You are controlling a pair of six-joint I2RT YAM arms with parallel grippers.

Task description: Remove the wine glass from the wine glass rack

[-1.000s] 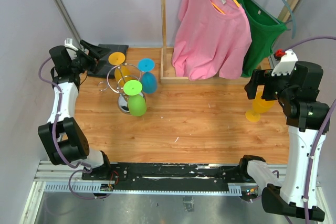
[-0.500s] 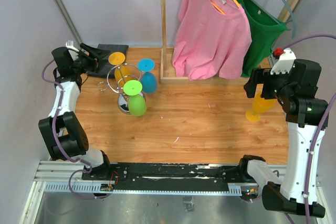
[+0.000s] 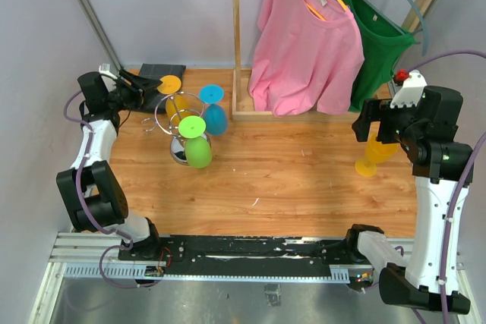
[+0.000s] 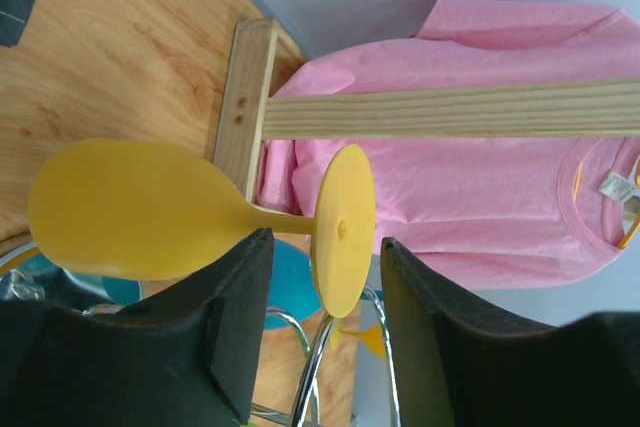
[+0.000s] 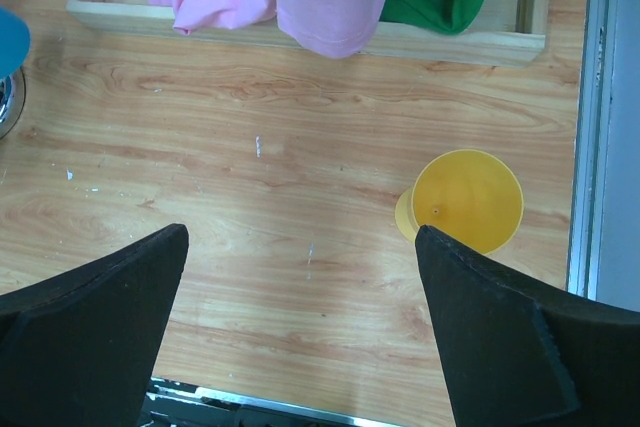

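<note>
The wine glass rack [image 3: 180, 154] is a chrome stand at the table's back left, its wire arms [image 4: 325, 367] looping up. Three wine glasses hang on it bowl down: yellow [image 3: 176, 102], blue [image 3: 216, 117] and green [image 3: 199, 151]. My left gripper [image 3: 148, 83] reaches in level from the left. In the left wrist view the yellow glass [image 4: 130, 209] lies sideways and its round foot [image 4: 342, 227] stands between the left gripper's [image 4: 325, 239] jaws with a gap on each side. My right gripper [image 5: 300, 232] hangs open and empty over the table's right side.
Another yellow glass [image 5: 466, 199] stands upright on the table beside my right gripper's right finger. A wooden clothes rack [image 3: 236, 36] with a pink shirt [image 3: 307, 43] and a green shirt [image 3: 376, 36] stands at the back. A dark cloth [image 3: 165, 72] lies behind the chrome stand.
My left gripper has barely moved but its jaws have narrowed around the yellow glass's foot. The right arm has barely moved.
</note>
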